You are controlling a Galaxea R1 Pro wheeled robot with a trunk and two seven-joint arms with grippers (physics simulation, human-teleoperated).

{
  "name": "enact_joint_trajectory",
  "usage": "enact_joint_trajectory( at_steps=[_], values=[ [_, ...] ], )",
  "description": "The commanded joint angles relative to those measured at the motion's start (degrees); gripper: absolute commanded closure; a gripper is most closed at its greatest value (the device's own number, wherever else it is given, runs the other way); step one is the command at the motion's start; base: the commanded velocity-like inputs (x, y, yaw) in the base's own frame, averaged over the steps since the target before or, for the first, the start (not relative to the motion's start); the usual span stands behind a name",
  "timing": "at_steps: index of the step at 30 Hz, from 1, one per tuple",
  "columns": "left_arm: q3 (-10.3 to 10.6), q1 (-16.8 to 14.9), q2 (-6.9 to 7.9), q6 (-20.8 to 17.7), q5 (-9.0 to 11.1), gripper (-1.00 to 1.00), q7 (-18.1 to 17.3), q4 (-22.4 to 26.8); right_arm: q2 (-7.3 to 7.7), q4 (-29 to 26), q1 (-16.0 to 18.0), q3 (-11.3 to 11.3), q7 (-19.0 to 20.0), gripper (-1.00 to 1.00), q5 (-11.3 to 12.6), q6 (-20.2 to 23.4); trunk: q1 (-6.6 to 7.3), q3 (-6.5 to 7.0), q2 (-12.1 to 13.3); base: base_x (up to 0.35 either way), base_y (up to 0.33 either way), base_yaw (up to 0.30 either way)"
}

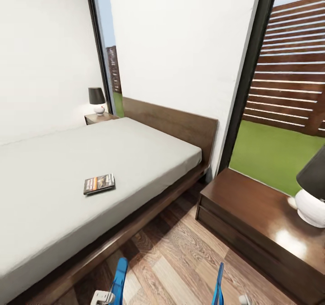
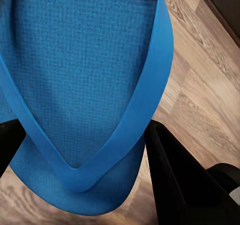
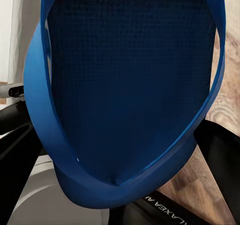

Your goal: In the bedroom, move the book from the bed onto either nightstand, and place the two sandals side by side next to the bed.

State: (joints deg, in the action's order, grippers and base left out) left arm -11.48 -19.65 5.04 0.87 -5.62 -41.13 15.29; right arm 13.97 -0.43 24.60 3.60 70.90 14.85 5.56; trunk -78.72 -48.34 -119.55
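Blue sandals (image 1: 119, 275) (image 1: 219, 282) hang pinched in both grippers (image 2: 80, 180) (image 3: 115, 185), lower frame; the book (image 1: 99, 183) lies mid-bed (image 1: 149, 151). Best set down level, parallel, touching, beside the frame.

Partial white lettering "LAXEA A" shows on the black robot part (image 3: 165, 212); nothing else is legible.

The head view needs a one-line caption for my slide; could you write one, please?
Book on the bed; a blue sandal held up in each gripper above the floor.
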Motion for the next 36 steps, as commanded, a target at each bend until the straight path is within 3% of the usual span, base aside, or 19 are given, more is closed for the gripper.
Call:
enact_joint_trajectory(
  at_steps=[1,36],
  values=[
    [-0.47,-0.03,-0.03,0.2,-0.71,1.0,-0.35,0.01,0.01,-0.01,0.02,0.36,0.2,1.0,-0.09,0.6,0.01,-0.05,-0.02,-0.002,-0.001,0.142],
    [-0.47,-0.03,-0.03,0.18,-0.71,1.0,-0.35,0.01,0.01,-0.01,0.02,0.36,0.2,1.0,-0.09,0.6,0.01,-0.05,-0.02,0.0,0.0,0.281]
  ],
)
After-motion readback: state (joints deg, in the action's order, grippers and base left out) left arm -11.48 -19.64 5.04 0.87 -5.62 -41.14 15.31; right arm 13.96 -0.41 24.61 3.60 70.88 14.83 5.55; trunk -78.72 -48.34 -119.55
